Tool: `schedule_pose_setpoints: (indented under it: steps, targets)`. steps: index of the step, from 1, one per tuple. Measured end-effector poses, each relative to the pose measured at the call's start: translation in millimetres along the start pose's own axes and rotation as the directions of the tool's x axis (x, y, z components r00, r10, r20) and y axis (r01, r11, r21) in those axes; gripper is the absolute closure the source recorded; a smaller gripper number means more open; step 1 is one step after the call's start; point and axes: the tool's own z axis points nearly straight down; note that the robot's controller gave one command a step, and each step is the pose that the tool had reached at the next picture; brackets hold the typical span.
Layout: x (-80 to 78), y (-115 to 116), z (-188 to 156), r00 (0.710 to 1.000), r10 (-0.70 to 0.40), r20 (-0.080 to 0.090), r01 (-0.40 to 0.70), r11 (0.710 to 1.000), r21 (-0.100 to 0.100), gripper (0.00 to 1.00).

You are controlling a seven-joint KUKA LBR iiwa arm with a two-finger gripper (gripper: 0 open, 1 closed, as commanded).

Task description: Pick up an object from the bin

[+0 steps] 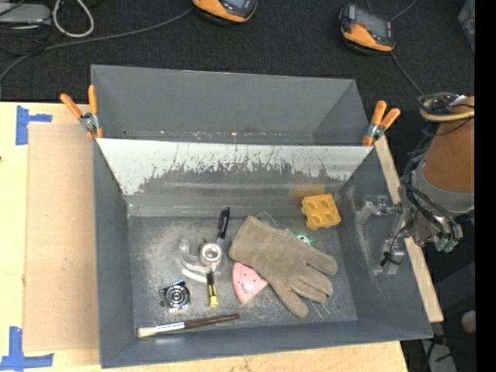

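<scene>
A grey metal bin seen from above, with a robot arm entering from the right edge, its orange-covered wrist and loose cables sitting outside the bin's right rim. The end effector hangs low over the bin's sloped right wall, near the rim and apart from everything on the floor; whether it is spread or pressed together cannot be told, and nothing is seen in its grip. Nearest to it lie a tan leather work glove, flat with its cuff towards the middle of the floor, and a yellow block just behind the glove, near the rear right corner. A pink wedge-shaped piece touches the glove's left edge. Further left are a round metal part, a thin black and yellow tool and a small round dark fitting. A paintbrush lies along the front edge. The rear left of the floor is bare.
</scene>
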Motion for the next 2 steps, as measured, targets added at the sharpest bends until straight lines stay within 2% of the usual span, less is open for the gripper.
schedule_pose_setpoints:
  steps: [1,2]
  targets:
    - [-1.8,1.1,-4.5,1.000,-0.005,0.008,0.005,1.000,0.002,0.00]
    - [23.9,28.2,103.7,0.976,-0.218,0.006,0.218,0.976,0.002,0.00]
